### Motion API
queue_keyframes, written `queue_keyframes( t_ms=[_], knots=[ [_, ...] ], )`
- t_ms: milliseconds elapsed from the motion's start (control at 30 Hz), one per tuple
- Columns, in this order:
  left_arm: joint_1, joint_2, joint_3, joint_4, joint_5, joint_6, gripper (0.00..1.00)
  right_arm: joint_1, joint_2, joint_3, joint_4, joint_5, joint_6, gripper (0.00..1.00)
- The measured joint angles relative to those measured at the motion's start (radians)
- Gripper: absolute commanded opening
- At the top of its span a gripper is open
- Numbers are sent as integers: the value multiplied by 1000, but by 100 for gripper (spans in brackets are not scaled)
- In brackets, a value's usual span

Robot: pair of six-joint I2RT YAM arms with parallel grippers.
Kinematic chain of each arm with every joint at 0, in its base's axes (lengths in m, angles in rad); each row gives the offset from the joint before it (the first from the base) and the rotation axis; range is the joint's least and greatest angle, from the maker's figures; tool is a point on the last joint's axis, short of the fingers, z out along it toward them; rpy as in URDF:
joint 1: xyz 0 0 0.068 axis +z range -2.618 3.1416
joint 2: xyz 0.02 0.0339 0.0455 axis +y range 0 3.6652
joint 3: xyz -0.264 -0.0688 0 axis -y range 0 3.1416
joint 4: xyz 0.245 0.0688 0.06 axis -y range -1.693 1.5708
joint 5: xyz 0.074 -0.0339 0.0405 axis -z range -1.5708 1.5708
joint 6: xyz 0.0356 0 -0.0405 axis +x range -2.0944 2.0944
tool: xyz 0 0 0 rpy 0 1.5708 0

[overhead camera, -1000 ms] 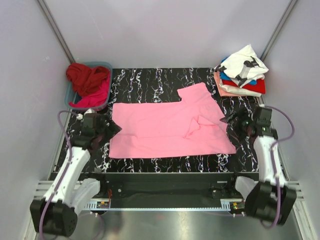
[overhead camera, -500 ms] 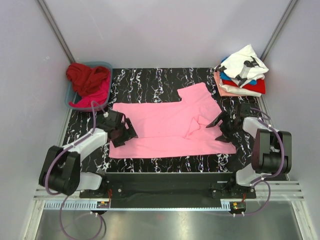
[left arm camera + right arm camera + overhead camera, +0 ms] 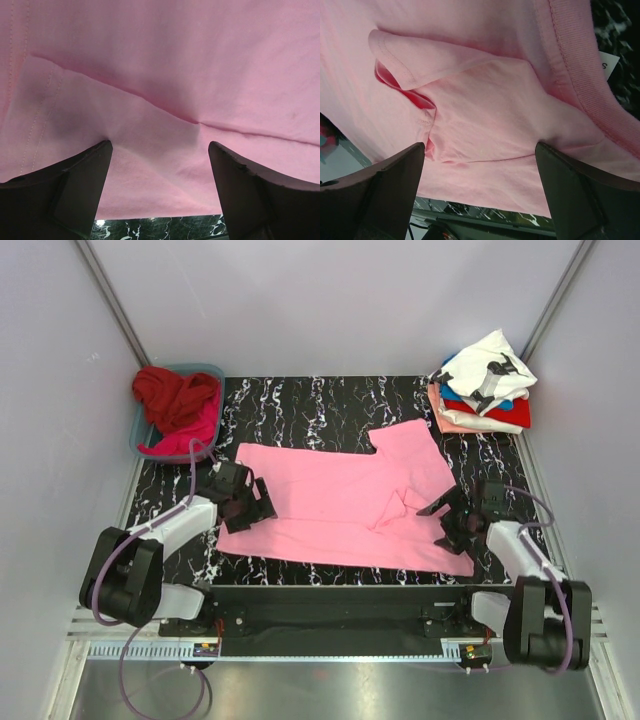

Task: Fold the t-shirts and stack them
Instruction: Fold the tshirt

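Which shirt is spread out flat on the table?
The light pink t-shirt in the middle. The red ones are crumpled in the bin; the others sit in a stack.

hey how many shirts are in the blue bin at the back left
2 in the blue plastic bin: a dark red cloth shirt on top, a magenta cloth shirt beneath it at the near side. Others may be hidden underneath.

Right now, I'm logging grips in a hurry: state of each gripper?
Left gripper: open, at the pink t-shirt.
Right gripper: open, at the same shirt.
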Motion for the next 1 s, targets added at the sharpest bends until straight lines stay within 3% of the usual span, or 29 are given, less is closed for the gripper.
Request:
queue_keyframes(
  t_ms=[267,500,733,1000],
  knots=[
    [-33,-125,-80,-28,-36,-29,90,9,-167,55,-247,125,-9,100],
    [-51,-309,-7,-307,-80,-48,99,10,-103,371,-314,163,-114,100],
    [-51,-426,266,-466,-161,63,99,20,284,776,-306,166,-233,100],
    [-51,-689,214,-460,-203,185,99,56,899,1369,-389,198,-327,95]
  ],
)
